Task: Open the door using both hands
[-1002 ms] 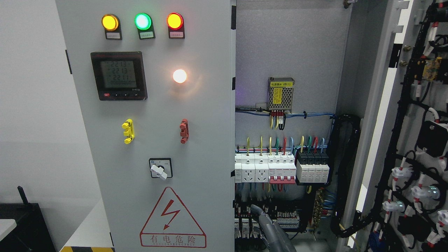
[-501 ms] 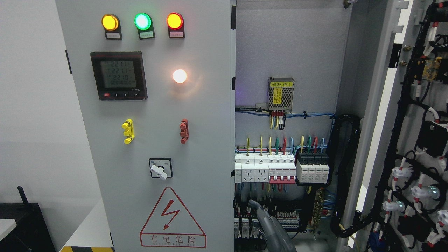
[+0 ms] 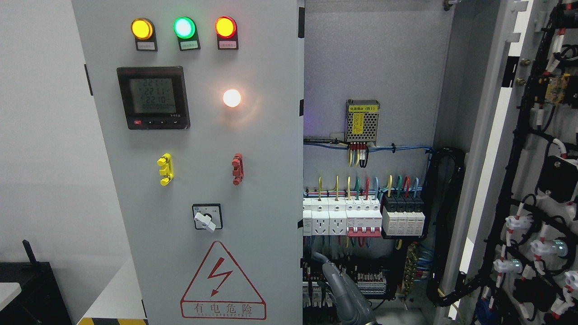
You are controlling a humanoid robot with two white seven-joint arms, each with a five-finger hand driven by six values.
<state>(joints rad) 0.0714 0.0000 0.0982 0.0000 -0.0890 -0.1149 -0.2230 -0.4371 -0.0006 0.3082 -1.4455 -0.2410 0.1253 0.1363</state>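
Observation:
The grey cabinet's left door (image 3: 198, 162) is closed; it carries three indicator lamps, a meter, a rotary switch and a red shock-warning triangle. The right door (image 3: 533, 180) is swung wide open at the right, its wired inner face towards me. Between them the cabinet interior (image 3: 370, 67) shows breakers and wiring. My right hand (image 3: 336, 282) rises from the bottom edge just right of the middle. Only a slim grey part of it shows, its tip close to the left door's free edge (image 3: 301, 253), in front of the lower terminal rows. No left arm shows.
White and black breakers (image 3: 363, 216) and a power supply module (image 3: 362, 121) sit inside the cabinet. A black cable bundle (image 3: 445, 216) runs down its right side. A black box (image 3: 27, 289) stands at lower left beside a white wall.
My right hand has moved up and leftward, its tip coming nearer the left door's free edge. Both doors stand as before.

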